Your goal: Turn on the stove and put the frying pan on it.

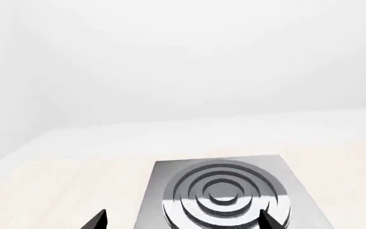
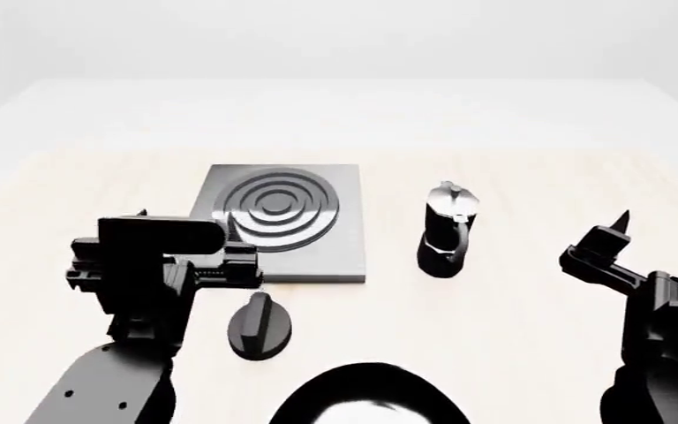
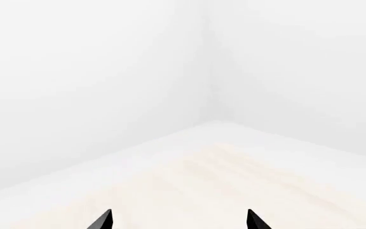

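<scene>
Evidently early: flat square dark-grey metal stove (image 2: 304,238) mid-tabletop is bare, its small black round knob (image 2: 258,325) untouched in front. Large round black frying pan (image 2: 369,396) waits at the near edge. Left gripper (image 1: 181,220) and right gripper (image 3: 177,220) both spread wide, empty.

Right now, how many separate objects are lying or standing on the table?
4. The stove plate sits left of centre, its knob just in front, the moka pot to its right, and the frying pan at the near edge, partly cut off.
</scene>
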Tool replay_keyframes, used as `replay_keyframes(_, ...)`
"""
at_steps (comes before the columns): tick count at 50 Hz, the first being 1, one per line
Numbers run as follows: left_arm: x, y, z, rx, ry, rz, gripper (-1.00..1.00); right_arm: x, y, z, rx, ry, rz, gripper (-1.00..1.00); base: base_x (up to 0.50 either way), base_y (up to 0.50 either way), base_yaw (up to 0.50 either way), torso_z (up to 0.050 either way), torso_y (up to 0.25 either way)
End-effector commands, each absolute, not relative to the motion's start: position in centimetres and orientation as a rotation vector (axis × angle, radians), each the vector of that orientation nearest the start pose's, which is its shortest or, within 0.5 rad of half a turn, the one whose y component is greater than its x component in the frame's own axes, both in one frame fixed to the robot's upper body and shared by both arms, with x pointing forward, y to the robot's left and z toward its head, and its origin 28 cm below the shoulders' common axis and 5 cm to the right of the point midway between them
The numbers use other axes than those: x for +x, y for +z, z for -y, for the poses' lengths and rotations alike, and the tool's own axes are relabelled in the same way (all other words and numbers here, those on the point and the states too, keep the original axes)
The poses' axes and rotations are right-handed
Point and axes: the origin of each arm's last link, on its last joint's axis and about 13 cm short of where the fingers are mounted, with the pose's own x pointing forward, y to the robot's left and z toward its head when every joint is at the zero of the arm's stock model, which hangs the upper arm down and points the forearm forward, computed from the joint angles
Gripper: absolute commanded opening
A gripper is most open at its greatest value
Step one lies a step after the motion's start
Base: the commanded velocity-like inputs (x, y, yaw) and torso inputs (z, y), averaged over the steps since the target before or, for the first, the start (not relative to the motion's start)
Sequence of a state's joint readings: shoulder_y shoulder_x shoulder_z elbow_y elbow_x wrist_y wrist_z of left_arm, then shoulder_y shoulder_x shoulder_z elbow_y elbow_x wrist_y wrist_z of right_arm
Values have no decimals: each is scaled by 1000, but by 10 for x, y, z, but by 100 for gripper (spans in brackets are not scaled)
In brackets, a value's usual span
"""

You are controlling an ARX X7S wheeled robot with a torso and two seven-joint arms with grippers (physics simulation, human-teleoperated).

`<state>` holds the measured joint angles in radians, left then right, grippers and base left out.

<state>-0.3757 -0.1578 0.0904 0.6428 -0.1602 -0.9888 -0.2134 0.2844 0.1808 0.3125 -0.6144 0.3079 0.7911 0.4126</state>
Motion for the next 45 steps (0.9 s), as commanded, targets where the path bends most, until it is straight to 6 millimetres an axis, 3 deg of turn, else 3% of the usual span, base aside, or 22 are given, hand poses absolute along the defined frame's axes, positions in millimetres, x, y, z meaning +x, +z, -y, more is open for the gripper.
replay_keyframes(1,259,218,-246,-49,220,-245,100,225,157,169,147,-509,125,100,0,0,0,0,0)
replay_keyframes(3,276,241,-256,-33,286,-309,100,225,157,170,145,-510,124,100,0,0,0,0,0)
replay_keyframes(5,278,256,-247,-42,315,-316,100,224,157,170,146,-508,125,100,0,0,0,0,0)
replay_keyframes(8,275,280,-251,23,515,-372,100,224,157,169,144,-503,123,100,0,0,0,0,0)
replay_keyframes(12,251,304,-252,-138,46,-612,100,224,157,169,142,-498,122,100,0,0,0,0,0)
replay_keyframes(16,257,296,-261,-170,-4,-717,100,223,157,169,143,-497,123,100,0,0,0,0,0)
replay_keyframes(29,274,281,-287,-151,79,-803,100,226,156,168,141,-487,115,100,0,0,0,0,0)
replay_keyframes(45,286,247,-292,-139,122,-878,100,226,156,166,135,-480,118,100,0,0,0,0,0)
